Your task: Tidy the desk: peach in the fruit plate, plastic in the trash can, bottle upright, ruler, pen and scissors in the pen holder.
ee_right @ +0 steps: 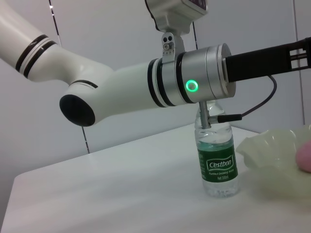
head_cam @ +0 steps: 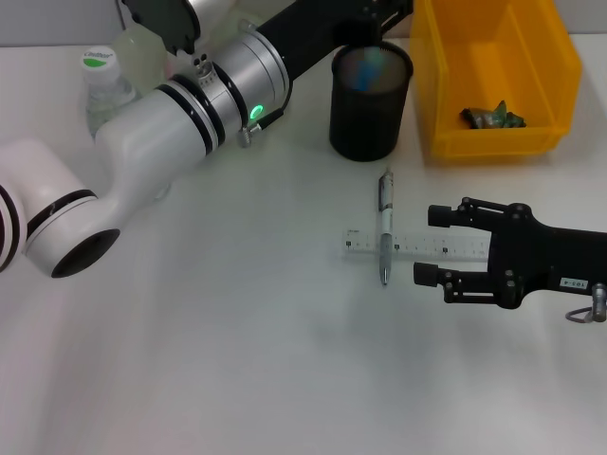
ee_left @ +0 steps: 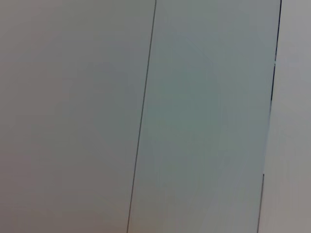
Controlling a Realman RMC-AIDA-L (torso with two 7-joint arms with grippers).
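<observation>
The pen point(head_cam: 385, 227) lies on the desk point(head_cam: 237, 360), crossing the clear ruler point(head_cam: 417, 245). My right gripper point(head_cam: 424, 245) is open above the desk, its fingers on either side of the ruler's right end. My left gripper point(head_cam: 379, 21) hangs just over the black mesh pen holder point(head_cam: 370, 109). A blurred light blue shape that looks like the scissors point(head_cam: 365, 68) shows in the holder's mouth. The bottle point(head_cam: 104, 81) point(ee_right: 217, 165) stands upright. Beside it is the fruit plate point(ee_right: 277, 160) with the peach point(ee_right: 305, 158) in it. A plastic wrapper point(head_cam: 493, 116) lies in the yellow trash can point(head_cam: 493, 142).
My left arm point(head_cam: 190, 123) stretches from the near left across to the pen holder, covering most of the fruit plate in the head view. The trash can stands right of the pen holder. The left wrist view holds only grey wall panels.
</observation>
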